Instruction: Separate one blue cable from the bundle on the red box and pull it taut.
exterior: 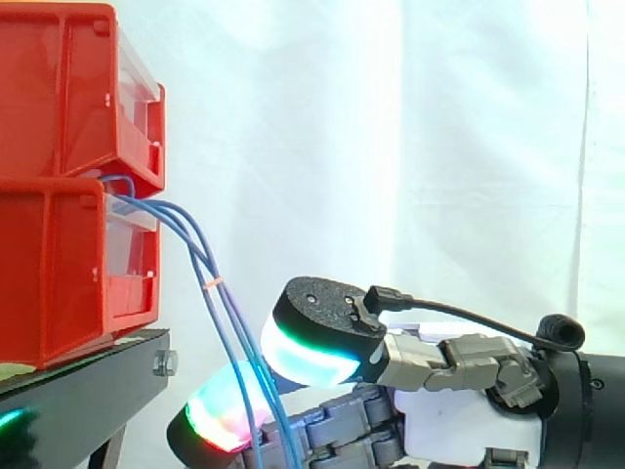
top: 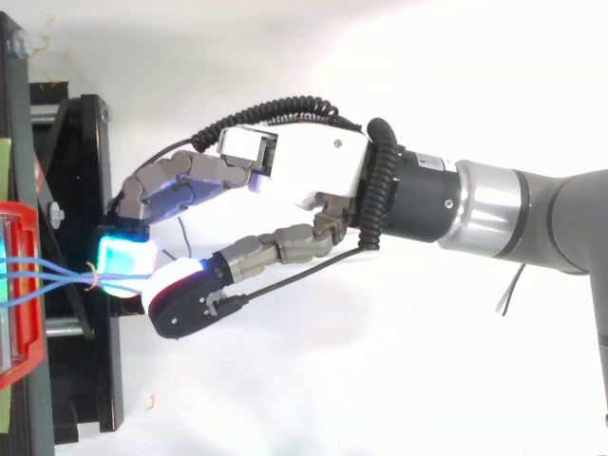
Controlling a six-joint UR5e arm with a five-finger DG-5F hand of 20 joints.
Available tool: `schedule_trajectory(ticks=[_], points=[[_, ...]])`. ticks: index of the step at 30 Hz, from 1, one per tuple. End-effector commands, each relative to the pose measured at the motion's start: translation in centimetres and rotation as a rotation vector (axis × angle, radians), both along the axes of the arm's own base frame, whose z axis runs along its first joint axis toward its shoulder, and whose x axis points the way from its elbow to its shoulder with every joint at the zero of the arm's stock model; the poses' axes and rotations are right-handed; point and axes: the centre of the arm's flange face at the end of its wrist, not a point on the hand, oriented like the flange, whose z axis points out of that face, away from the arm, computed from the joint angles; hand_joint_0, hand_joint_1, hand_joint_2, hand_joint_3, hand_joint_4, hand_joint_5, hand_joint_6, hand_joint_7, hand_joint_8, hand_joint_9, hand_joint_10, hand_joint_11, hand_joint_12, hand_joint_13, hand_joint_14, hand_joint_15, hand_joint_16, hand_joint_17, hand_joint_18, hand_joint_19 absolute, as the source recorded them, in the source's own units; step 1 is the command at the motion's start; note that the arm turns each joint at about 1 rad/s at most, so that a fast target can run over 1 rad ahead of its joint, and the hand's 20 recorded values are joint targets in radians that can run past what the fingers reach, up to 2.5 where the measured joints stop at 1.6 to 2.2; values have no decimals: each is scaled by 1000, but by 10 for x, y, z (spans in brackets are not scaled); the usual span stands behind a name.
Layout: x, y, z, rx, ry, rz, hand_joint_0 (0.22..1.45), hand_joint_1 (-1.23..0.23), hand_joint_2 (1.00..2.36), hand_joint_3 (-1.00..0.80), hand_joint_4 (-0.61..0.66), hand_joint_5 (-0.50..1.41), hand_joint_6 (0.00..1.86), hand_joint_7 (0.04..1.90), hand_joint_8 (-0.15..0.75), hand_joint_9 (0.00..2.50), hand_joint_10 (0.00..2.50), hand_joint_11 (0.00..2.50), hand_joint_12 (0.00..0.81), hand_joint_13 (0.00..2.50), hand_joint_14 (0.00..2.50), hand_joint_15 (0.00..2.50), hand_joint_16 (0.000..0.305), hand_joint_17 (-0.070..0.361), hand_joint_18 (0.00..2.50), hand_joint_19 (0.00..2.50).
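A bundle of blue cables (exterior: 200, 256) comes out between the two stacked red bins (exterior: 59, 186) and hangs in a slack curve down to the right, with a small orange tie (exterior: 213, 283) on it. In the top view the blue cables (top: 57, 275) run right from the red bin (top: 19, 361) to my hand (top: 294, 171). The hand (exterior: 459, 391) reaches in from the right, below the bins. The cables pass between its glowing thumb pad (exterior: 312, 354) and a finger pad (exterior: 220, 415), which close together on them. Below the pads the cables drop out of view.
The red bins rest on a black stand (exterior: 88, 376) with a bolt (exterior: 166, 363) on its front edge. The stand's black frame (top: 90, 190) lies just left of the fingertips. A white curtain hangs behind.
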Motion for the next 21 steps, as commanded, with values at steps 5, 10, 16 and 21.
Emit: schedule_trajectory(ticks=[5,10,16,21], points=[[0,-3,9,12,-11,-2,594,-621,1009,-377,114,-96,813,874,238,723,7,194,263,473,7,184,35,79,394,415],[0,-3,20,13,-26,-2,597,-663,1013,-288,111,-117,881,754,239,702,8,243,268,475,8,199,36,82,410,422],[2,-1,23,14,-34,-1,601,-685,1013,-285,145,-124,901,717,247,721,10,292,275,486,8,210,37,83,421,429],[1,-2,27,21,-38,9,579,-694,1005,-424,159,-110,899,731,252,811,11,327,281,516,9,221,37,84,436,438]])
